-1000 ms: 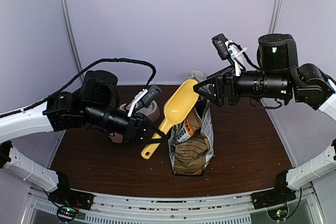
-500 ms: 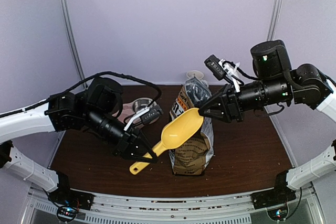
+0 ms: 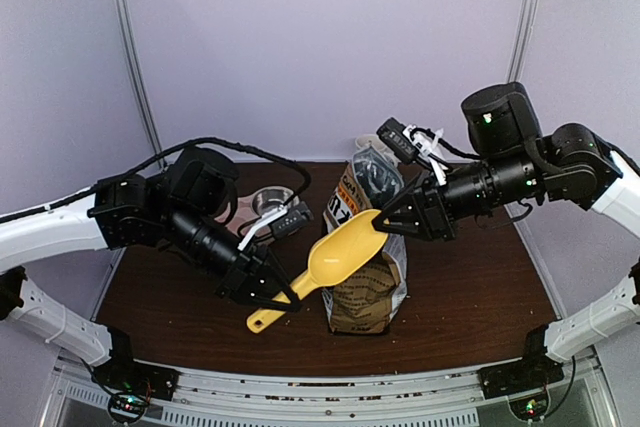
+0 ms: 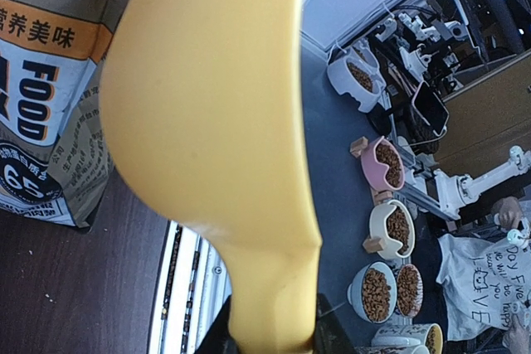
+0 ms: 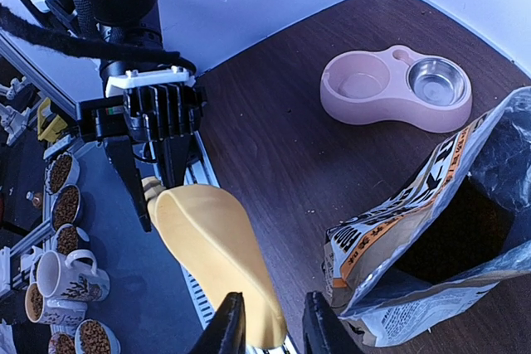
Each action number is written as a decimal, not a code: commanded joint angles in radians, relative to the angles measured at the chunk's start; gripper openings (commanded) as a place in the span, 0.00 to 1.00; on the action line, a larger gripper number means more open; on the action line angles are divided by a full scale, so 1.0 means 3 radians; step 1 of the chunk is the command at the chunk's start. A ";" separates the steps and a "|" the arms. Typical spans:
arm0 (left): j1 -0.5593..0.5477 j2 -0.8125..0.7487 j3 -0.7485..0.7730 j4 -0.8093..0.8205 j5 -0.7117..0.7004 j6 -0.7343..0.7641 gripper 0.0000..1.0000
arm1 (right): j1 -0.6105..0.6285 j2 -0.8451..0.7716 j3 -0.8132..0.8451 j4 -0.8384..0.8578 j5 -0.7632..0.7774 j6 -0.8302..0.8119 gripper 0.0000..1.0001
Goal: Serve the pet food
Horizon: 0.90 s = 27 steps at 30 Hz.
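Lilac walls close in a dark wooden table (image 3: 470, 277). Near its middle a tan-and-white pet-food bag (image 3: 365, 287) stands upright with its top open. The left gripper (image 3: 275, 295) is clamped on the handle of a yellow scoop (image 3: 345, 247), held tilted just left of the bag. The right gripper (image 3: 385, 221) straddles the scoop's front lip; I cannot tell whether it pinches. A pink double feeder (image 5: 390, 89) sits toward the back, left of the bag. The pet food cannot be made out, as the bag's mouth is dark.
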 commanded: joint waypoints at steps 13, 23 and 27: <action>-0.0002 0.0055 0.0148 0.0063 0.0050 0.0108 0.11 | -0.0016 -0.0028 -0.0099 0.0102 -0.0077 -0.0030 0.01; 0.0371 -0.0441 -0.0465 0.0993 -0.0399 -0.0182 0.88 | -0.0245 -0.0346 -0.0356 0.0553 0.0234 0.0286 0.00; 0.0518 -0.0812 -0.0771 0.1689 -0.0732 -0.0436 0.95 | -0.0462 -0.0586 -0.0613 0.0933 0.0236 0.0535 0.00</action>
